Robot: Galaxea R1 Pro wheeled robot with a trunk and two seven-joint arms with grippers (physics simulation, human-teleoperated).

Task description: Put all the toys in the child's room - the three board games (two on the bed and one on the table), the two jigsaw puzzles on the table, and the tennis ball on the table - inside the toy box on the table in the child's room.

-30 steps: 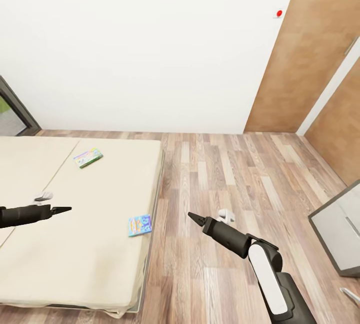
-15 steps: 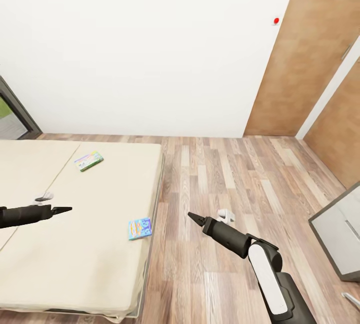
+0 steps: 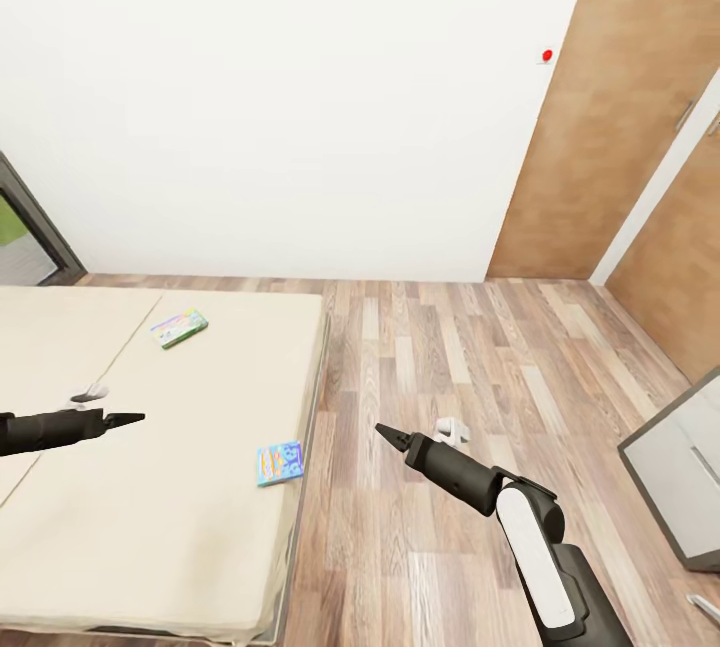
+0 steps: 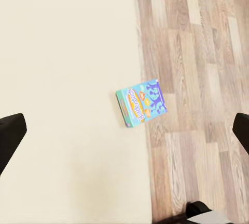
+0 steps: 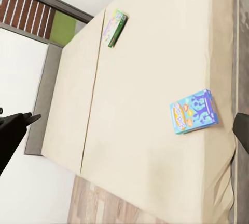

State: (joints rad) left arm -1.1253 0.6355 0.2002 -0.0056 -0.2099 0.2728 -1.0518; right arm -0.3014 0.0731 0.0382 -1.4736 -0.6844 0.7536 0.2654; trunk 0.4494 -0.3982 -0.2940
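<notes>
We judge the blue board game (image 3: 279,463) on the bed (image 3: 150,527) light and stiff; grip its overhanging edge. Both tools look spread, empty.

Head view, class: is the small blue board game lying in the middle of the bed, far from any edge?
No. The small blue board game lies right at the edge of the bed nearest the wood floor.

White wall (image 3: 300,97) spans far side, meets wood-plank floor (image 3: 440,357) along straight base line. Two brown wood door panels (image 3: 610,97) at right, white strip between them. Small red dot (image 3: 547,55) on wall just beside nearer panel's edge. Dark-framed window (image 3: 25,227) at left edge, green visible through glass. Grey cabinet corner (image 3: 675,467) at right edge, on floor.
</notes>
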